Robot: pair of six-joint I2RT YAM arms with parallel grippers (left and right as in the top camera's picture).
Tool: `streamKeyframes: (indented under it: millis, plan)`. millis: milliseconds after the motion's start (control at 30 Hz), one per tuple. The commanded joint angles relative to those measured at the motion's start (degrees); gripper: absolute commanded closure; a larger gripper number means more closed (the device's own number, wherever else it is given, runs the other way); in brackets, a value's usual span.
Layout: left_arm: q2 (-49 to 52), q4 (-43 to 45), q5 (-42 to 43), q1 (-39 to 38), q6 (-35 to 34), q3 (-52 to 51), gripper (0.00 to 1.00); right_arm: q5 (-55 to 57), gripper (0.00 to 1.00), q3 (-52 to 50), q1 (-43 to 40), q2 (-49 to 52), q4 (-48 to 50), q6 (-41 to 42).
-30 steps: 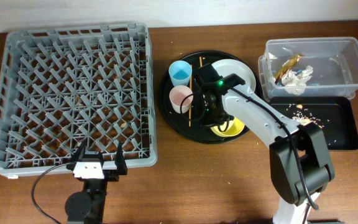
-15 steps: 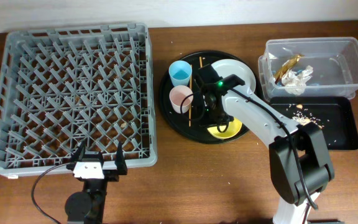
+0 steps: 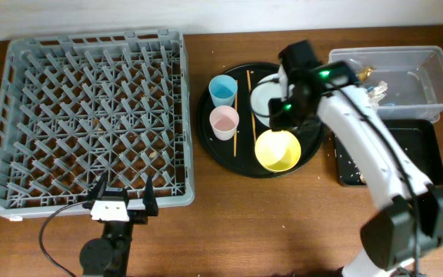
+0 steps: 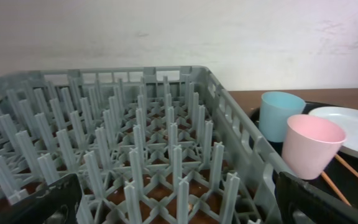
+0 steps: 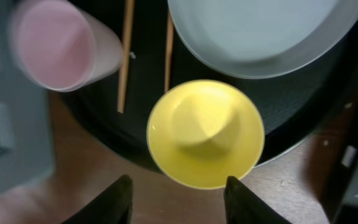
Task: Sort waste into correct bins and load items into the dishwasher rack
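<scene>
Yellow bowl (image 5: 205, 132) lay directly under the right hand (image 5: 179, 202), whose two fingers stood apart with nothing between them. The bowl looked empty and sat on the front part of the round black tray (image 3: 206, 135), in the middle of the desk. The grey plate (image 5: 260, 31) was just behind it, and the pink cup (image 5: 55, 43), the blue cup (image 3: 222, 90) and the chopsticks (image 5: 127, 56) were on the tray's left side.

The tissue (image 3: 377, 92) was in the clear tub (image 3: 421, 85) at the back right corner of the desk. Crumbs (image 3: 348, 165) lay in the black rectangular tray (image 3: 410, 150) in front of it. So the sorting of waste seemed finished, and I judged that the loading of dishes was the step in hand.

The rack (image 3: 91, 115) filled the left part of the desk and held no dishes. The left hand (image 3: 122, 192) waited wide open at the front edge, close to the rack.

The next move probably called for the right hand to come down on the plate's rim, one finger inside and one outside, and to close firmly, because the smooth rim could slip.
</scene>
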Motion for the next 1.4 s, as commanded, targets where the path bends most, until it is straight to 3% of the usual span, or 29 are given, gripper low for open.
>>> streamKeyframes:
  millis: [0,67,333,533,633,867,1133,1200,1367]
  plan:
    - [2.8,-2.75,2.34,0.04,0.48,6.05,0.01,-0.74,0.47,4.42,-0.7,-3.34,-1.46,-1.18]
    - [7.91,-7.13,2.64,0.04,0.5,11.61,0.01,-0.74,0.38,4.66,-0.68,-4.22,-1.46,-1.16]
    - [41.42,-15.41,10.88,-0.2,0.5,39.5,0.01,-1.84,0.31,4.66,-0.74,-4.28,-1.66,-1.14]
    - [70.29,-38.66,10.71,-6.36,0.5,72.72,0.01,-2.95,0.3,4.66,-2.45,-4.31,-1.49,-1.11]
    - [81.81,-47.25,11.15,-9.27,0.5,85.29,0.01,-5.81,0.31,4.61,-2.73,-3.34,3.34,-1.11]
    - [90.01,-47.74,14.75,-9.25,0.07,85.94,0.01,-6.38,0.33,4.42,2.34,6.47,10.88,-0.9]
    - [89.99,-47.25,14.58,-5.92,-2.54,86.05,0.01,-6.29,0.45,4.42,6.12,16.92,13.86,-0.48]
    - [89.99,-47.19,14.58,-5.29,-3.04,86.05,0.09,-6.34,0.46,4.42,6.16,19.52,14.6,0.59]
    - [89.99,-47.25,14.58,-5.05,-3.43,86.05,0.11,-6.34,0.64,4.39,6.19,20.76,15.61,0.61]
